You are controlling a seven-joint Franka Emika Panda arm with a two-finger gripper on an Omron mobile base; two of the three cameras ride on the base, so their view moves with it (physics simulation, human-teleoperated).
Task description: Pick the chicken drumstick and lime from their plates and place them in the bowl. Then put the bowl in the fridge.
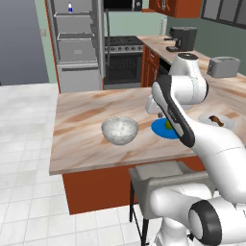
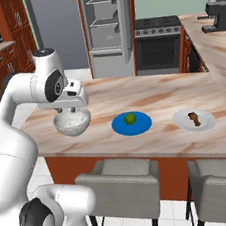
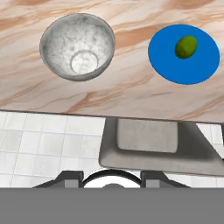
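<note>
The speckled whitish-grey bowl (image 1: pixel 119 130) (image 2: pixel 72 123) (image 3: pixel 78 46) stands empty on the marble counter. To its right, the lime (image 2: pixel 130 118) (image 3: pixel 186 47) lies on the blue plate (image 2: pixel 132 125) (image 3: pixel 183 65). Further right, the brown chicken drumstick (image 2: pixel 195 119) (image 1: pixel 217 119) rests on the pale plate (image 2: pixel 194 123). My gripper (image 2: pixel 72 109) (image 3: pixel 112 179) hangs well above the counter's front edge, near the bowl. Its fingertips (image 3: pixel 72 176) stand apart with nothing between them. The grey fridge (image 1: pixel 77 43) (image 2: pixel 106 25) stands open at the back, across the floor.
Two grey stools (image 2: pixel 118 177) (image 3: pixel 148 144) stand at the counter's near edge. A black oven range (image 2: pixel 159 43) stands right of the fridge. A coffee machine (image 1: pixel 182 38) and a toaster (image 1: pixel 223 66) sit on the right-hand counter.
</note>
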